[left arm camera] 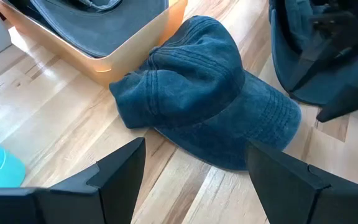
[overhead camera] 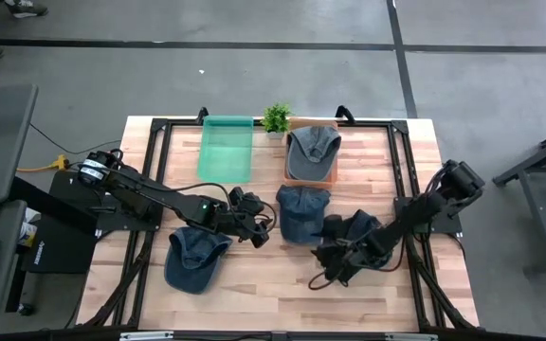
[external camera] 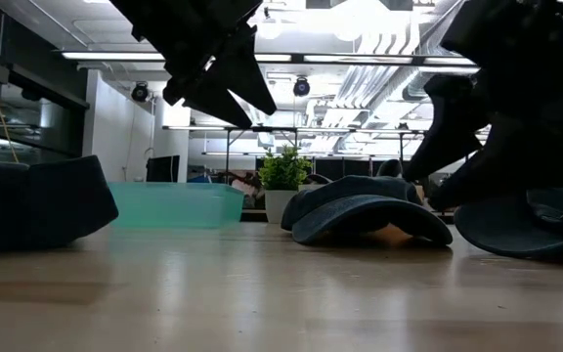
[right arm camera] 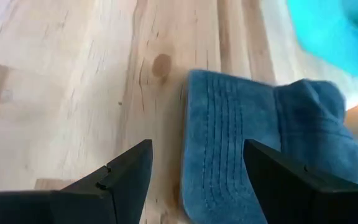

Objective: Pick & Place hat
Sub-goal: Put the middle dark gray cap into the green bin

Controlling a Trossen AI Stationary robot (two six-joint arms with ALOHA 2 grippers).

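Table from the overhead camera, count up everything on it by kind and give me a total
Caps: 4, one in the orange bin, one mid-table, one front left, one under the right gripper
Bins: 2, green and orange
Plants: 1
Total: 7

Table [overhead camera: 254, 294]: tray [overhead camera: 227, 148] sitting at the far edge, plant [overhead camera: 275, 117] just right of it, bin [overhead camera: 334, 171] right of the plant, holding one hat [overhead camera: 312, 147]. Middle hat [overhead camera: 302, 212] lying in front of the bin. Left hat [overhead camera: 194, 258] lying near-left; right hat [overhead camera: 362, 225] lying right of the middle hat.
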